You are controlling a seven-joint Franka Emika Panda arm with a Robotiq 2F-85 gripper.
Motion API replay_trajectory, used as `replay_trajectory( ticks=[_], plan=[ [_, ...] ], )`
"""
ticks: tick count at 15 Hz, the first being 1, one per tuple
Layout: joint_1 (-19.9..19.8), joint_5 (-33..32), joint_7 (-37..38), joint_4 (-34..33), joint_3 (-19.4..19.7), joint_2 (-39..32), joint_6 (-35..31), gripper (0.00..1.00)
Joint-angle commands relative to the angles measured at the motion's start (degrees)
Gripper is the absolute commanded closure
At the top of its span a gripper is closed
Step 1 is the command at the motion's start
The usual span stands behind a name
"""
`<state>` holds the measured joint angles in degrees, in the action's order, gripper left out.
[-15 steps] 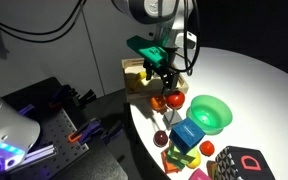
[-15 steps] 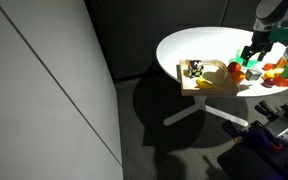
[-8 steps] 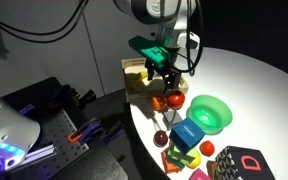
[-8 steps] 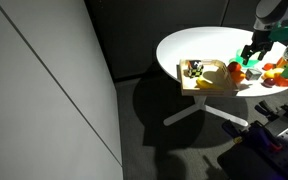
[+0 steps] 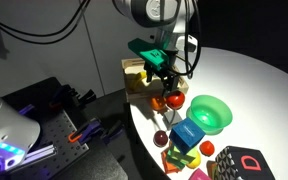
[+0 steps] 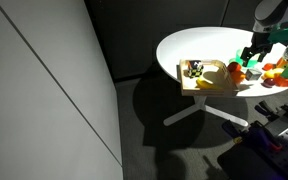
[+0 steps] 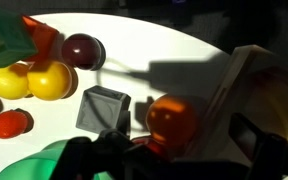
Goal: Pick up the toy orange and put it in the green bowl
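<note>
Tool, black and two-fingered at the arm's end, hung over the round white surface with its fingers spread and nothing between them (released, as far as I could make out from where I stood). The small, smooth, ball-shaped toy orange sat untouched on the surface just below the tool, close to the surface's edge. In the wrist view the toy orange lay near the middle of the picture. A grey cube sat just beside it on one flank and a pale wooden box on the other.

A glossy red ball of much the same size rested just beside the fruit, on the side toward the bright green round plastic bowl. That bowl looked empty and stood near the pair but apart from them.

To my eye the coming move turned on one relation: the orange lay almost straight down from the tool. A descent with only a slight sideways correction seemed called for. The fingers would have to straddle the orange without catching the red ball or the cube.
</note>
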<state>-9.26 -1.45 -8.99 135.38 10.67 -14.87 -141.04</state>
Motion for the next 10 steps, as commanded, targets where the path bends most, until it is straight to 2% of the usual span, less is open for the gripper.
replay_trajectory(
  ticks=[1, 10],
  plan=[
    [-0.82, 0.45, 1.01, -0.06, -0.75, -1.61, -3.01, 0.0],
    [-0.83, 0.62, 2.14, -0.16, -1.05, -6.45, -10.8, 0.0]
  ],
)
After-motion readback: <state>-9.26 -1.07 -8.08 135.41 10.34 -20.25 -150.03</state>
